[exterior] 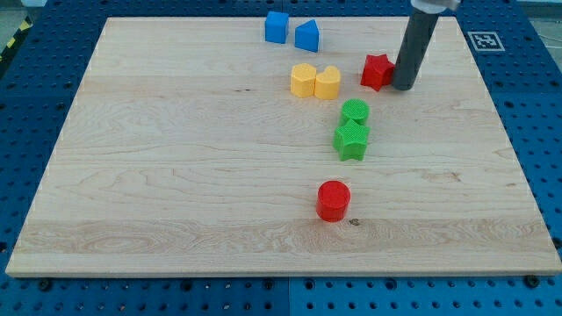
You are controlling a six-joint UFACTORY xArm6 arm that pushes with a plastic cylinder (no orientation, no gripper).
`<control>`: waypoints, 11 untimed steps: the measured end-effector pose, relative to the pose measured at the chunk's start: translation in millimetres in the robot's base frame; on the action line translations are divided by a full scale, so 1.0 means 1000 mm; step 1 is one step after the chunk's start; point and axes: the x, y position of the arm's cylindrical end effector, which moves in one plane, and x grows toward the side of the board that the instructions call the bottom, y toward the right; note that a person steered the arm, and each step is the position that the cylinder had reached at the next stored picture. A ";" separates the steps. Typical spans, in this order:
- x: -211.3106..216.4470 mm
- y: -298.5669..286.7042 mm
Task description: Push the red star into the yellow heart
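No jaws here, just a rod; my tip (404,87) sits touching the red star (378,72) on its view-right side, set to shove it leftward; yellow heart (327,83) lies just beyond the star, the yellow hexagon-like block (303,80) touching it.

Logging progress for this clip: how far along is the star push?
Done: my tip sits just right of the red star, lined up to push left. In hand: starting the shove. Left: a visible gap separates the star from the yellow heart.
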 end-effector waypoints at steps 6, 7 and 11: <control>-0.013 -0.025; -0.013 -0.027; 0.013 -0.079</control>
